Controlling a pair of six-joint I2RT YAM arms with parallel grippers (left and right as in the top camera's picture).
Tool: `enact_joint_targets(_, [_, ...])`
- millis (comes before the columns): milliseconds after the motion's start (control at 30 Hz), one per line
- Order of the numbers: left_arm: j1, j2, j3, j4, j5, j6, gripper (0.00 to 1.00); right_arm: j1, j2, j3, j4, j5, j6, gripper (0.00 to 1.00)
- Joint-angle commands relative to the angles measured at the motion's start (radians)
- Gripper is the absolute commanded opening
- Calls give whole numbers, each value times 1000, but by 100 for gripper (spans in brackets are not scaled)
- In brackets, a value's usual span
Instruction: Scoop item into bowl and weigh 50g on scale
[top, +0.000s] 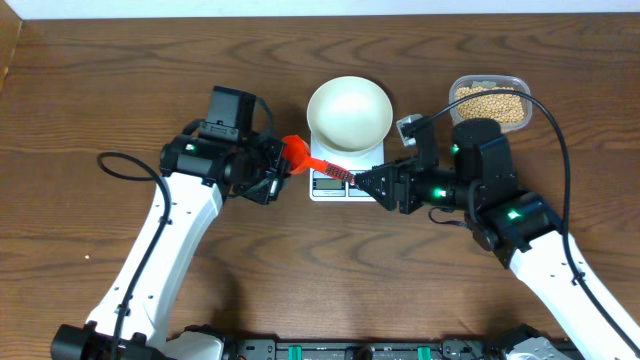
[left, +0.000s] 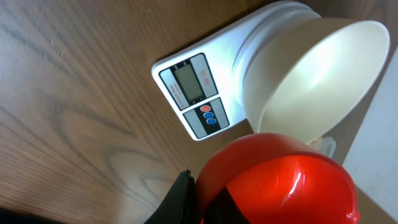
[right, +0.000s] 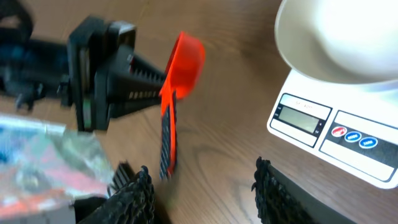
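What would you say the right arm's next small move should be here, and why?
Probably ease the right gripper forward and close on the handle of the red scoop. Its jaws stand open around the handle's end, while the left gripper holds the cup end. The beans sit in the tub beside the right arm.

Red scoop (top: 297, 152), cream-white bowl (top: 349, 112), white scale (left: 193, 93) with red and blue buttons (left: 208, 114), tan beans (top: 490, 103), brown wood-grain table (top: 100, 80)

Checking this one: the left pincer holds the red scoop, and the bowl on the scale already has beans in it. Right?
No. The bowl on the scale is empty, as the overhead view shows; the beans are in the tub. The left pincer does hold the red scoop.
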Motion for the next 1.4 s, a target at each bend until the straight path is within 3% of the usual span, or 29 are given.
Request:
enact_joint_targets(0, [-33,-6,6,0,-60,-132,7,27,3,16,43,93,126,52])
enact_joint_targets(133, [-61,-6,6,2,-84,-197,7,49,3,16,114,94,175,53])
enact_joint_targets(633, [-100,-6,6,0,-84,-198,7,51,99,16,123,29,224,56])
enact_joint_targets(1367, [-116,-6,6,-8,-44,-198,7,66,110,16,167,-23,247,32])
